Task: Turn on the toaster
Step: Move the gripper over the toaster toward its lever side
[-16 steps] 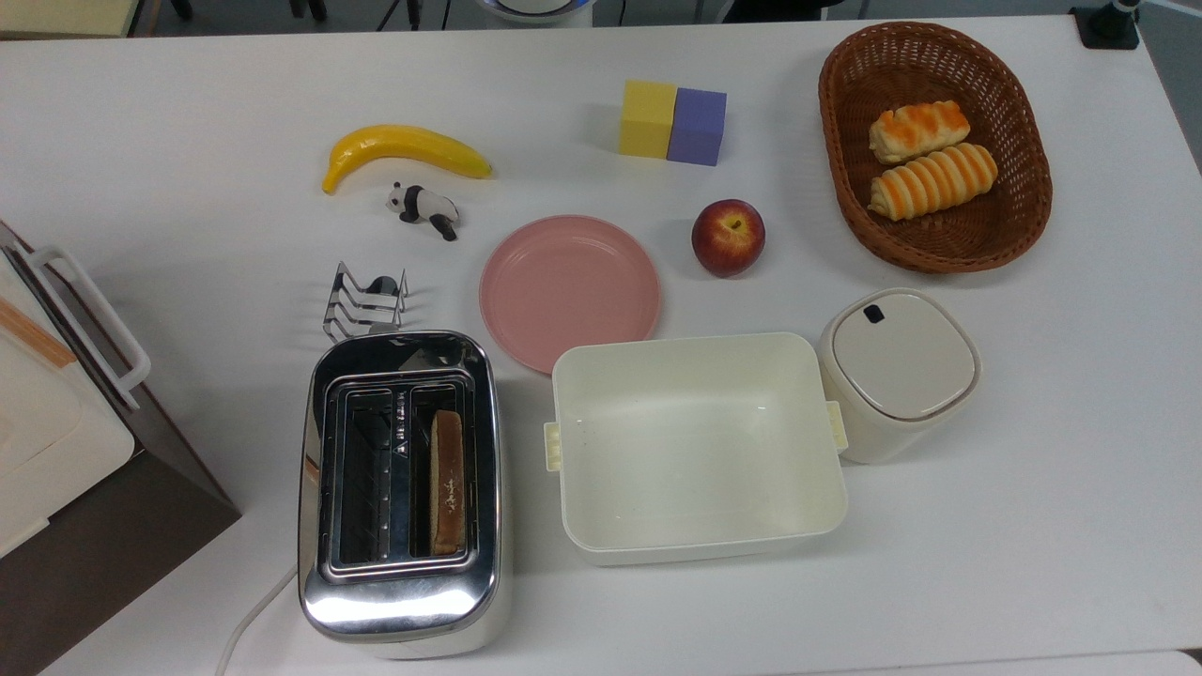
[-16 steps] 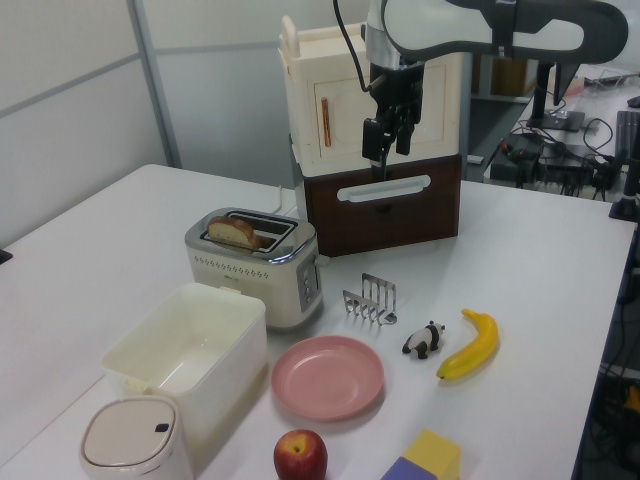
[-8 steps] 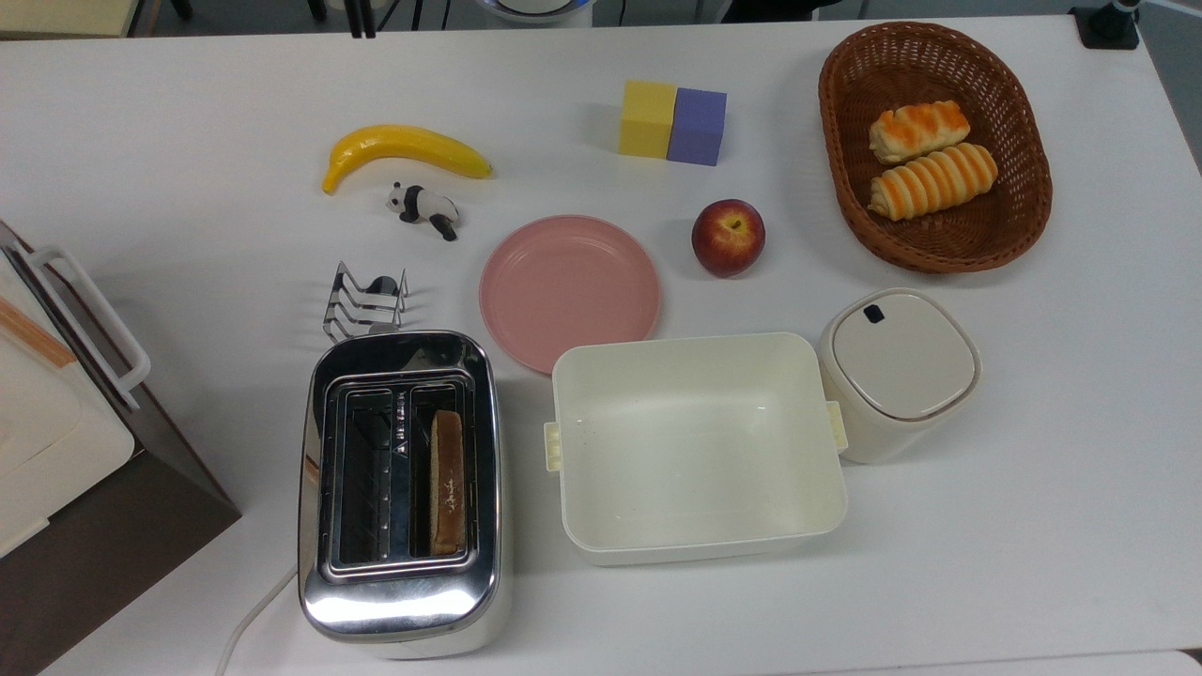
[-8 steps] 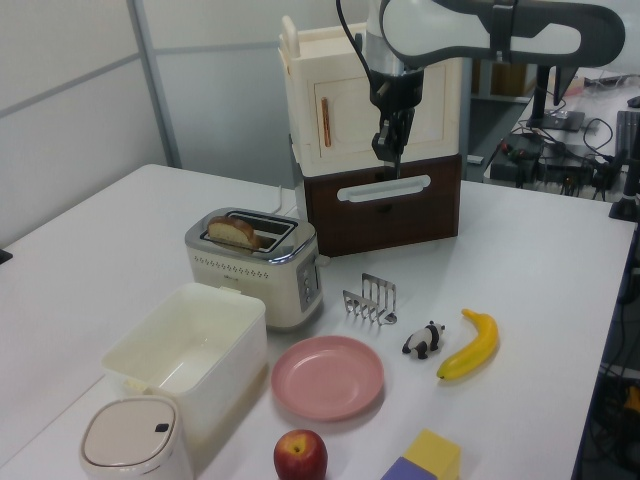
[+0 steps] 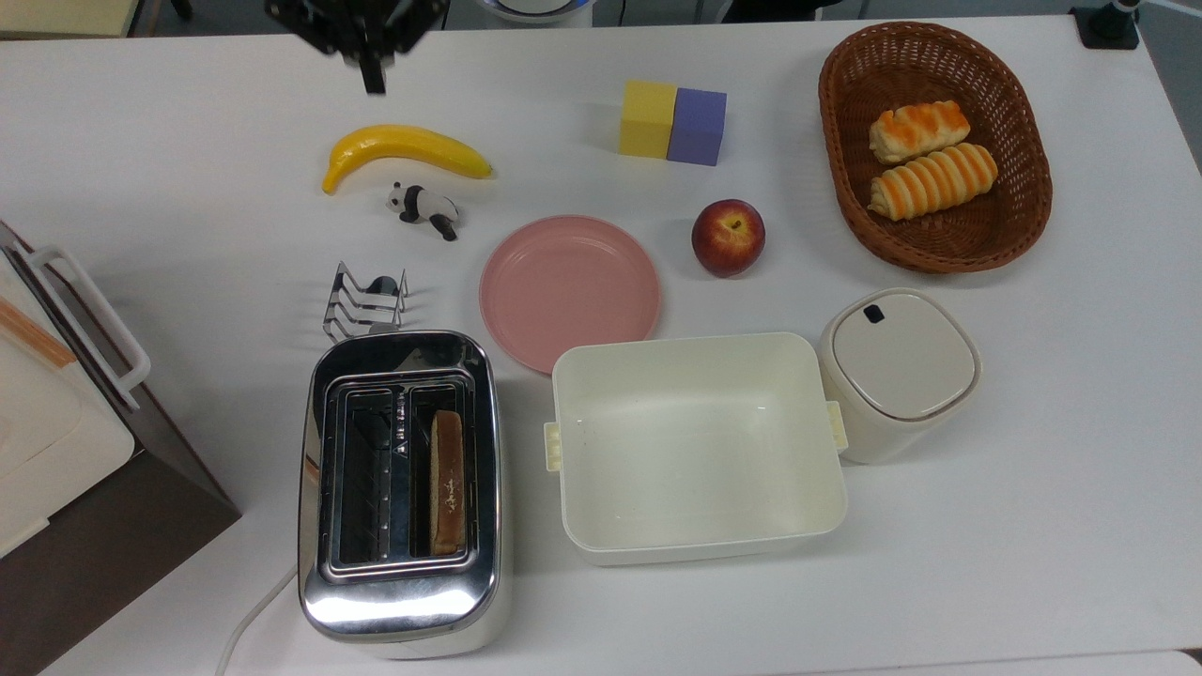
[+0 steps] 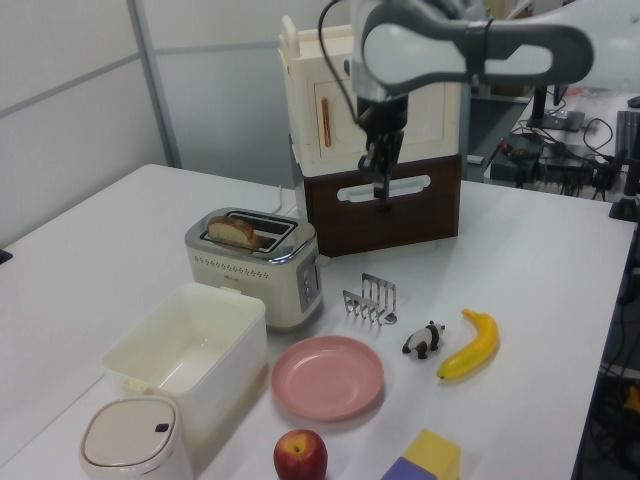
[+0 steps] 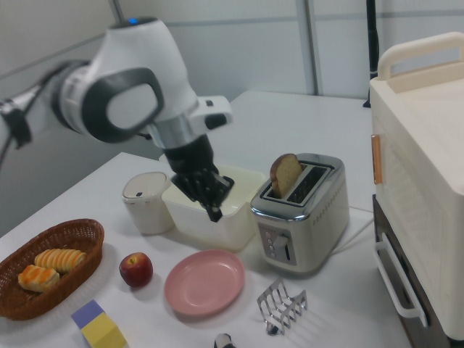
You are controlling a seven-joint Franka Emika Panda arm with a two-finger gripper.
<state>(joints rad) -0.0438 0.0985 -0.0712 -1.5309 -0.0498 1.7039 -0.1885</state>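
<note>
Here the chrome toaster (image 5: 399, 493) stands on the white surface (image 5: 188, 235), serving as the landmark for everything else. A slice of bread (image 5: 446, 481) sits upright in the slot on the top view's right; the other slot is dark. In the right view the toaster's front panel with its lever and controls (image 7: 279, 246) faces the camera, and the slice (image 7: 285, 175) pokes well above the slot.

The end effector (image 5: 374, 77) hangs in the air well apart from the toaster, over the far edge of the surface beyond the banana (image 5: 406, 151) in the top view. In the left view it (image 6: 380, 195) points downward in front of the white boxy appliance (image 6: 330, 100). Its fingers look drawn together, holding nothing.

Just beside the toaster, on the top view's right, lies a cream rectangular tub (image 5: 573, 526), touching or nearly touching it. Just above the toaster in the top view stands a small wire toast rack (image 5: 364, 300), with a pink plate (image 5: 568, 289) near it and a panda figurine (image 5: 424, 208) farther up. A white cord (image 5: 246, 620) trails from the toaster's base toward the top view's lower left.
</note>
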